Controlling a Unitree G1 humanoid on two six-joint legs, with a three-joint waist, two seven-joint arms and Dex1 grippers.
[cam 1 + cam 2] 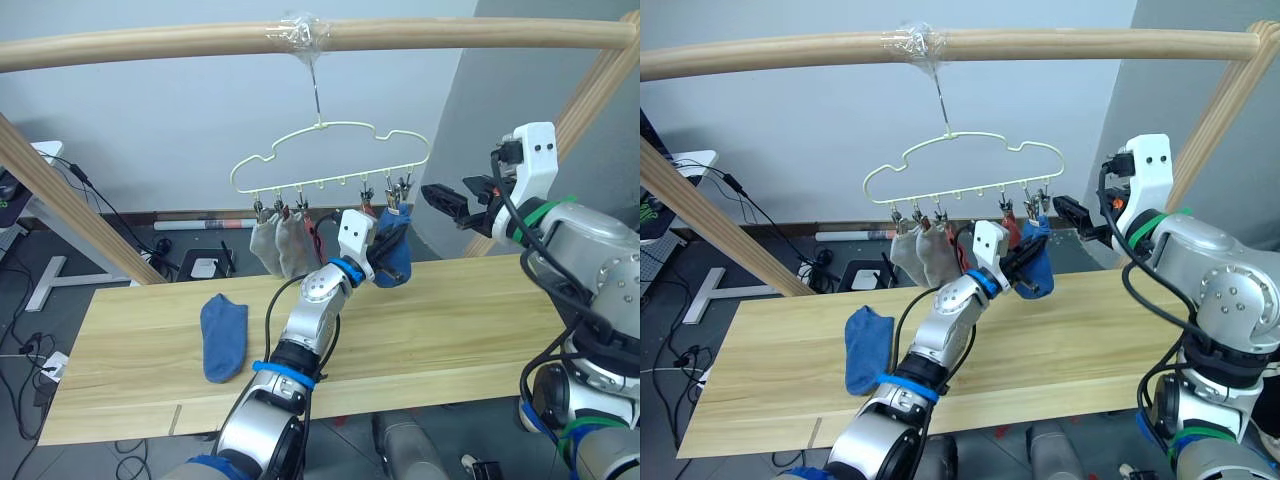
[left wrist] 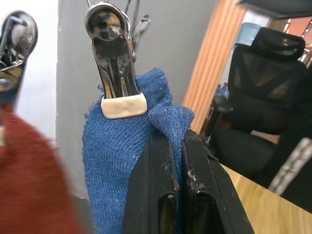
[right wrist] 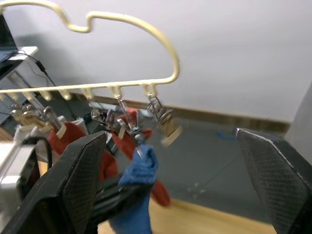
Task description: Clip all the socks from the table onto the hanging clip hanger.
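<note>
The pale clip hanger hangs from the wooden pole. Two light grey socks and rust-red socks hang from its clips. My left gripper is shut on a blue sock under the hanger's right end. A metal clip bites that sock's top edge. Another blue sock lies flat on the table at the left. My right gripper stands open just right of the hanger, level with the clips, holding nothing.
A rounded wooden pole spans overhead, with slanted wooden posts at the left and right. Cables and a desk base lie on the floor behind the table. A black office chair stands off to the side.
</note>
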